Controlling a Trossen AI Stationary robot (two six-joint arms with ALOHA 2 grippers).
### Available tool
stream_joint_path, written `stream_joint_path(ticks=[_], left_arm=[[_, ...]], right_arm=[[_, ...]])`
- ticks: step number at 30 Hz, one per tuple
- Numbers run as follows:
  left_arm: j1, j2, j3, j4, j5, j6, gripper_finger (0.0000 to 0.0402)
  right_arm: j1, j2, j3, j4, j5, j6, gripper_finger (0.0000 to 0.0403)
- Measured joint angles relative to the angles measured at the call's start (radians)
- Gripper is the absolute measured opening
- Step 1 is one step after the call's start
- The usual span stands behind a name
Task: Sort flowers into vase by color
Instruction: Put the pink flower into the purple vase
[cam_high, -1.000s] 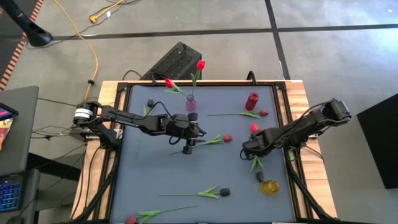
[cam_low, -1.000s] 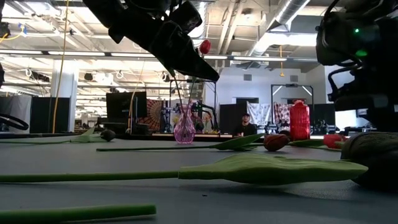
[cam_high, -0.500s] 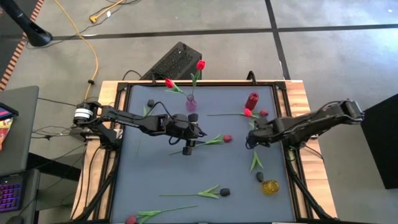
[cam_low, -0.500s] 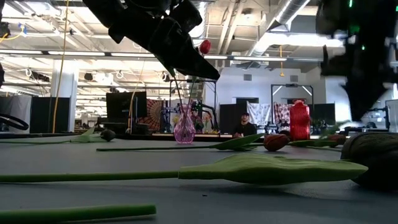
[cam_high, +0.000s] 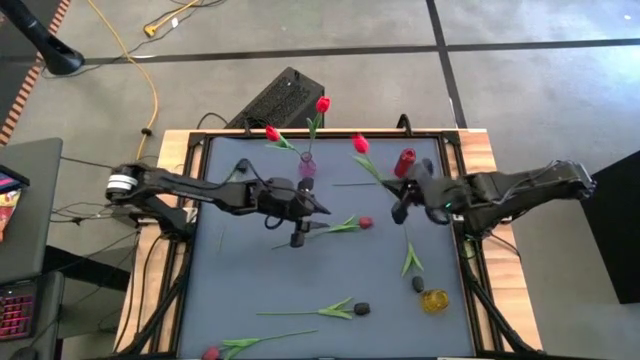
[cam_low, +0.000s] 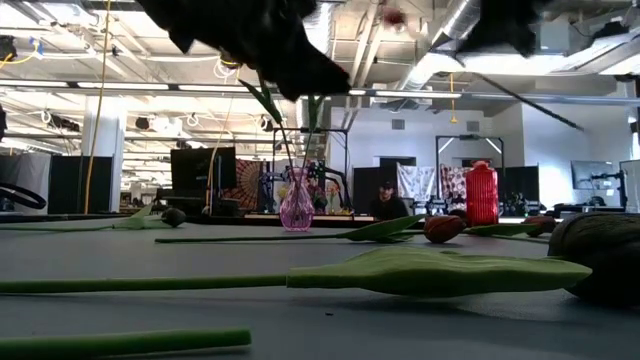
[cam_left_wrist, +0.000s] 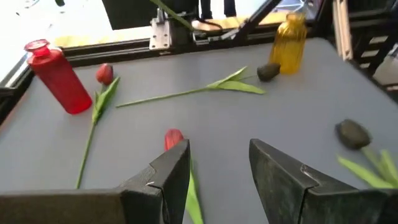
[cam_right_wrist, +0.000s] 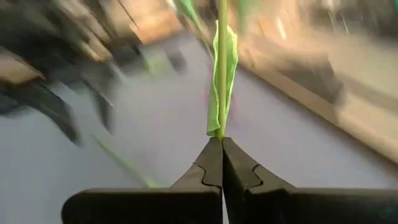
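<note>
My right gripper is shut on a red tulip whose head points toward the far left. The tulip is high above the table in the low view. My left gripper hovers open above mid-table, over a tulip with a maroon head that lies flat. A small pink vase at the far middle holds two red tulips by their stems. A red vase and a yellow vase stand on the right. Other tulips lie flat on the mat. My right gripper pinches the tulip's green stem, at a leaf, between its two shut fingertips. The stem runs on straight ahead past the fingertips. The tulip is lifted clear of the table, its head up and toward the far left.
Tulips lie flat at the near middle, near left, beside the red vase and by the yellow vase. A black-headed one lies at the far left. Black rails border the grey mat.
My right gripper has risen and gone toward the far edge and the red vase, carrying the red tulip from low over the mat to high above it; its head now points far left. My left gripper has risen a little.
</note>
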Motion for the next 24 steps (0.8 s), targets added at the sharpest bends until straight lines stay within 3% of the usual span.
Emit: stream_joint_path(ticks=[3, 6, 8, 11, 16, 21, 24], left_arm=[[0.001, -0.084, 0.0, -0.085, -0.001, -0.024, 0.0155], [0.0, -0.17, -0.028, -0.102, 0.0, -0.024, 0.0155], [0.0, -0.224, -0.076, -0.068, -0.001, -0.03, 0.0153], [0.0, -0.297, -0.173, 0.041, -0.01, -0.07, 0.0148], [0.0, -0.384, -0.3, 0.192, -0.074, -0.159, 0.0142], [-0.001, -0.43, -0.346, 0.178, -0.094, -0.24, 0.0142], [-0.006, -0.435, -0.347, 0.149, -0.089, -0.252, 0.0142]], right_arm=[[-0.043, -0.003, -0.005, 0.335, -0.096, -0.29, 0.0021], [-0.118, 0.023, -0.038, 0.702, -0.358, -0.515, 0.0021], [-0.183, 0.059, -0.064, 0.912, -0.56, -0.586, 0.0021], [-0.282, 0.148, -0.071, 1.083, -0.748, -0.628, 0.0021], [-0.416, 0.383, -0.072, 1.416, -0.856, -0.662, 0.0021], [-0.533, 0.616, -0.043, 1.738, -0.941, -0.543, 0.0021], [-0.587, 0.737, -0.009, 1.844, -0.941, -0.484, 0.002]])
